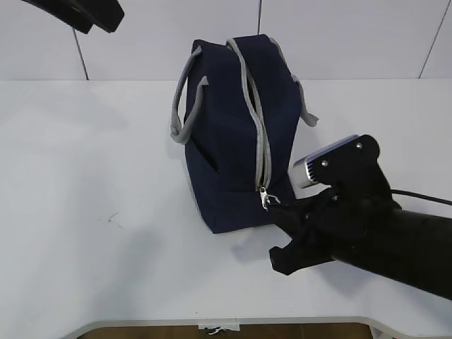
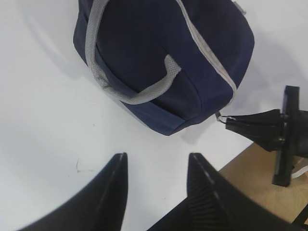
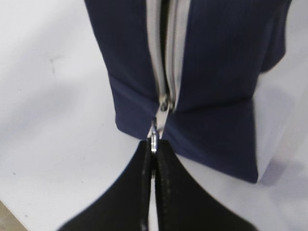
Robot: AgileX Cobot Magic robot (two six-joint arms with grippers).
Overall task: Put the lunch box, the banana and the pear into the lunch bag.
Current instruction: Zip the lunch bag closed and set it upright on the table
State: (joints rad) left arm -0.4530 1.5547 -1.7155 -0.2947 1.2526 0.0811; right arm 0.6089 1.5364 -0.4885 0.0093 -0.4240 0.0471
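Note:
The navy lunch bag (image 1: 233,141) stands on the white table with its grey zipper (image 1: 258,120) running down the near side and open. My right gripper (image 1: 277,212) is shut on the metal zipper pull (image 3: 154,137) at the bag's lower end (image 3: 216,72). In the left wrist view the same pull (image 2: 220,117) sits pinched at the right gripper's tip (image 2: 230,123). My left gripper (image 2: 156,161) hangs open above bare table, short of the bag (image 2: 159,62), with nothing between its fingers. The lunch box, the banana and the pear are out of view.
Two grey handles (image 1: 185,106) droop over the bag's sides. The table's front edge (image 1: 212,321) runs just below the right arm. Part of the left arm (image 1: 85,14) shows at the top left. Brown floor (image 2: 255,168) lies beyond the table edge.

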